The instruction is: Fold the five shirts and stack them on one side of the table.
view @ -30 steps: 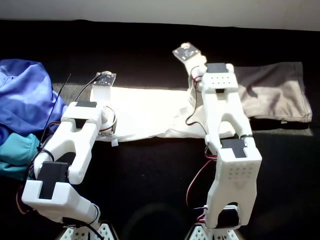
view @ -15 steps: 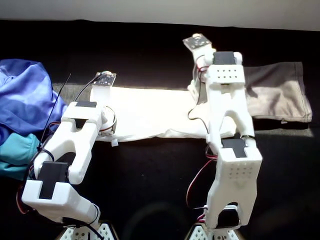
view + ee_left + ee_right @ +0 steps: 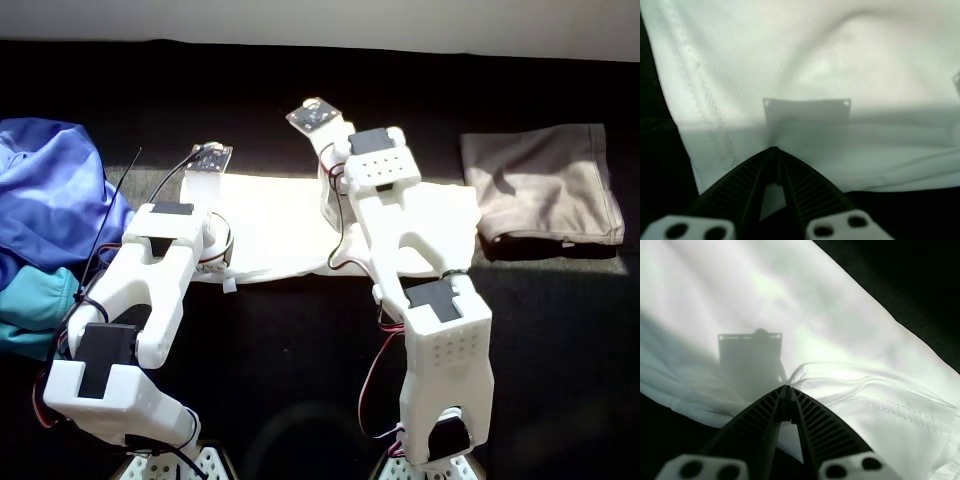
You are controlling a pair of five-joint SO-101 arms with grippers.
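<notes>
1. Nearest my viewpoint, the left arm (image 3: 130,310) and the right arm (image 3: 445,340) rise from the front edge of the counter (image 3: 290,350). Both are white moulded plastic with black servo housings and loose red and black wiring. The counter surface is matt black.

2. A teal garment (image 3: 30,305) lies crumpled at the counter's left edge, beside the left arm. It is partly under a blue shirt (image 3: 50,190) of glossy fabric, which is heaped and not folded.

3. Beyond the arms, the white shirt (image 3: 270,225) lies in a long, brightly lit band across the middle of the counter. Its fabric is a fine knit, and a stitched seam (image 3: 690,70) runs along one edge.

4. Left tool (image 3: 774,151): the black ribbed jaws are brought together to a point and pinch the white shirt near its left end. A crease runs away from the tips.

5. Right tool (image 3: 785,388): the jaws are likewise closed to a point and grip the white shirt about halfway along, next to a bunched, doubled-over hem.

6. The grey shirt (image 3: 545,185) lies on the right side of the counter, folded into a flat rectangle, just beside the white shirt's right end. I cannot tell whether the two touch.

7. Farthest off, a pale wall (image 3: 320,20) runs behind the counter's rear edge.
</notes>
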